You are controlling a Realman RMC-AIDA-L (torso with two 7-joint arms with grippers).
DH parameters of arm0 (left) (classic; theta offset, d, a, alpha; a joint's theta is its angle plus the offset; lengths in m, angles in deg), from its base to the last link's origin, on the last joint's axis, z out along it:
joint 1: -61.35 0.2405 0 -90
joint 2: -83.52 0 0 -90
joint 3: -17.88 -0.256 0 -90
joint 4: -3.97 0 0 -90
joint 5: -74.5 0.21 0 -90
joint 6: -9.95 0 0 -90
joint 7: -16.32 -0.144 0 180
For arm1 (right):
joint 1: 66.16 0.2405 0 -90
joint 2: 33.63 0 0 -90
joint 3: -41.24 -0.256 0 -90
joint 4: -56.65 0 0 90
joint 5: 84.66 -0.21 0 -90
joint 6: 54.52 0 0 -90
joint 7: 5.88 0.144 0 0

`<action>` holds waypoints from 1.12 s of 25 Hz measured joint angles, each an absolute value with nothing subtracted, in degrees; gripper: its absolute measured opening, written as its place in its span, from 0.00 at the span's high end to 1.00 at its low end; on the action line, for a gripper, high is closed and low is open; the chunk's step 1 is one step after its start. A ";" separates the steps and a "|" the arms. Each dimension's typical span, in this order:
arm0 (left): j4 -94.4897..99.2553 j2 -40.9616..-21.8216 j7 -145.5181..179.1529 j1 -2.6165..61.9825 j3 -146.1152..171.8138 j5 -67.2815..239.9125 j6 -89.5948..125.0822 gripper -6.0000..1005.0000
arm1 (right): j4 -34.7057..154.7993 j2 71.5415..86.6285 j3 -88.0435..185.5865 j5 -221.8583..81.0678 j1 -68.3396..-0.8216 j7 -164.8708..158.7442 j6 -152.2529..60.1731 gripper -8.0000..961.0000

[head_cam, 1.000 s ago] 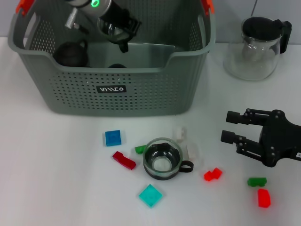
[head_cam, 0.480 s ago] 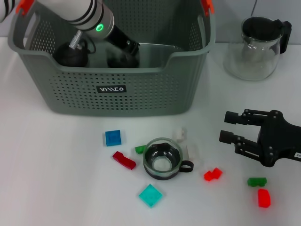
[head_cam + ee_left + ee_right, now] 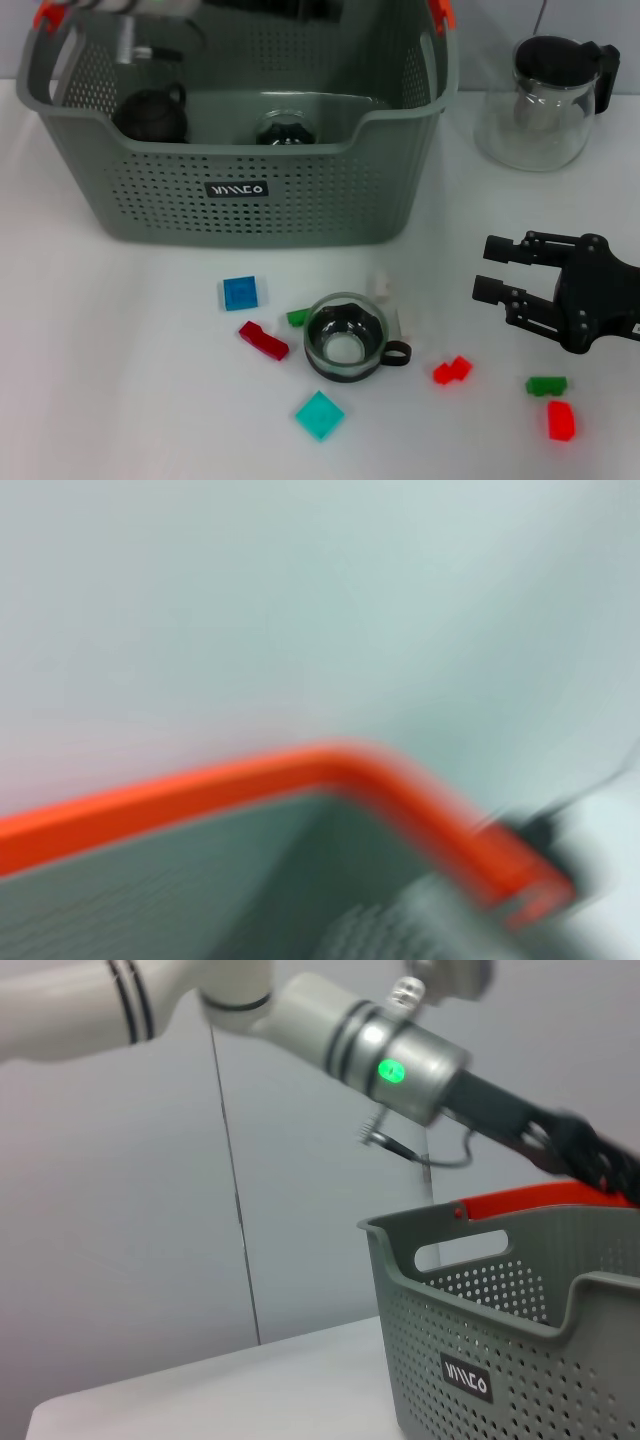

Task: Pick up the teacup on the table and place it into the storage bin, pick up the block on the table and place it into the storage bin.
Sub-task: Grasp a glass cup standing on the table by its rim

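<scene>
Resting: right gripper (image 3: 492, 270) over the table's (image 3: 120, 400) right side, jaws part open, holding nothing.
Left gripper: raised above the storage bin's (image 3: 250, 215) back edge, mostly cut off at the head view's top; jaws impossible to read; arm (image 3: 300, 1010) stretched above the bin in the right wrist view.
Storage bin: back left of the table, orange clip (image 3: 300, 780) at its corner.
Inside bin: dark teapot (image 3: 152, 115) at left, glass teacup (image 3: 288, 130) near the middle.
Second teacup (image 3: 346, 338): on the table in front of the bin, handle pointing right.
Blocks: blue (image 3: 241, 293), red (image 3: 263, 340), teal (image 3: 320, 414) scattered near that cup; more red (image 3: 453, 370) and green (image 3: 546, 384) toward the right gripper.
Glass jug (image 3: 550, 95): back right, apart from the bin.
</scene>
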State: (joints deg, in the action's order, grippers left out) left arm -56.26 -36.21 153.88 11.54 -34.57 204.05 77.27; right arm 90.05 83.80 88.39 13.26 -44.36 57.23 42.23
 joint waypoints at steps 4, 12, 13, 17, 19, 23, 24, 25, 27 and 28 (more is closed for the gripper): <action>-57.48 -35.52 140.65 18.15 -23.97 181.45 92.47 0.59 | 90.05 83.79 88.04 13.45 -44.36 57.23 42.35 0.48; -56.87 -34.58 126.15 27.34 -11.44 177.81 117.75 0.59 | 89.96 83.62 86.64 13.51 -45.03 57.23 42.35 0.48; -57.21 -35.00 122.43 28.80 -11.49 179.82 119.50 0.59 | 89.96 83.59 86.63 13.51 -45.03 57.23 42.29 0.48; -58.18 -36.92 112.43 31.92 -14.82 188.67 121.73 0.59 | 89.96 83.24 86.53 13.60 -45.08 57.53 41.83 0.48; -58.58 -37.84 110.97 32.32 -19.13 193.37 121.43 0.59 | 89.96 82.90 86.37 13.60 -45.24 57.73 41.24 0.48; -58.90 -38.83 111.14 31.04 -27.93 200.42 120.57 0.59 | 90.02 82.77 86.04 14.60 -45.61 54.26 41.00 0.48; -58.92 -39.06 111.56 30.43 -29.73 201.47 120.26 0.59 | 90.03 82.80 85.92 15.02 -45.66 53.05 41.19 0.48; -59.04 -39.30 112.05 29.77 -31.72 202.39 119.87 0.59 | 90.02 82.88 85.64 15.48 -45.79 51.49 41.55 0.48; -59.40 -39.72 113.09 28.83 -34.71 203.48 119.00 0.59 | 89.97 83.20 84.23 15.42 -46.08 50.24 41.94 0.48; -59.74 -39.96 113.89 28.26 -36.50 204.09 118.41 0.59 | 89.97 83.33 83.00 15.26 -46.19 50.23 42.32 0.48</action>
